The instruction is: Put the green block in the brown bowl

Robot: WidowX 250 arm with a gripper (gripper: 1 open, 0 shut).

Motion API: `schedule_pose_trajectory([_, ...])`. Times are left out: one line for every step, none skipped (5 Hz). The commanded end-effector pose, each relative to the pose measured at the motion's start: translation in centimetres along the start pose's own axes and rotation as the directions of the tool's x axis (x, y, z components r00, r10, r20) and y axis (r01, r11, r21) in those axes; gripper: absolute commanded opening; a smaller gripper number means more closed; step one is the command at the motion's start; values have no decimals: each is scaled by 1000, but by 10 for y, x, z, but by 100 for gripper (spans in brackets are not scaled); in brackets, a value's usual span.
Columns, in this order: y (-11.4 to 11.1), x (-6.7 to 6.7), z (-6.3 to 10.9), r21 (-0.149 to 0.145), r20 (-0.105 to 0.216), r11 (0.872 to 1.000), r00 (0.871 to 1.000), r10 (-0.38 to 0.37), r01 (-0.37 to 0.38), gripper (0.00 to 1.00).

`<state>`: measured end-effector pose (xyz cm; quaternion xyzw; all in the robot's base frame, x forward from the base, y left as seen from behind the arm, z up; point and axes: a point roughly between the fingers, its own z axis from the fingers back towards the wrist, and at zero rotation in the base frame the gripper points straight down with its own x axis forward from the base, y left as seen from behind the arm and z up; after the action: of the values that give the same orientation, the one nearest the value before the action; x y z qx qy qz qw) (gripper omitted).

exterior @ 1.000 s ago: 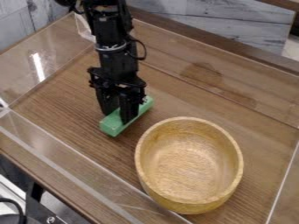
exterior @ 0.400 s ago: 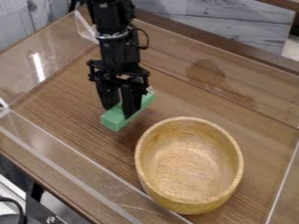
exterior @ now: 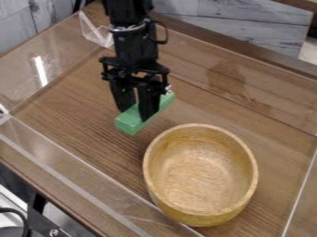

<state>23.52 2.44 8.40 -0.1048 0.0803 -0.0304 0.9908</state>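
The green block [exterior: 133,119] hangs tilted a little above the wooden table, clamped between the black fingers of my gripper [exterior: 140,106], which points steeply down from the dark arm at the top. Its lower end shows below the fingers; its upper end peeks out to the right of them. The brown bowl [exterior: 199,172], wide, light tan and empty, rests on the table below and to the right of the block, its rim close to the block's lower end.
A clear plastic wall [exterior: 50,139] runs around the wooden table [exterior: 235,88], with its near edge along the lower left. A pale wood-plank wall lies behind at the upper right.
My gripper has lifted the green block off the table and carried it up and to the right, closer to the bowl's rim. The bowl stayed put.
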Motion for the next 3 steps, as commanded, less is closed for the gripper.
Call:
schedule_pose_trajectory([-17,6,23,20,76,999,996,-46,44,0])
schedule_pose_trajectory([-38,0,22,23,75,996,994,-84,83,0])
schedule_pose_trajectory([-79,-14,9,36,62,986,984,-166,164,0])
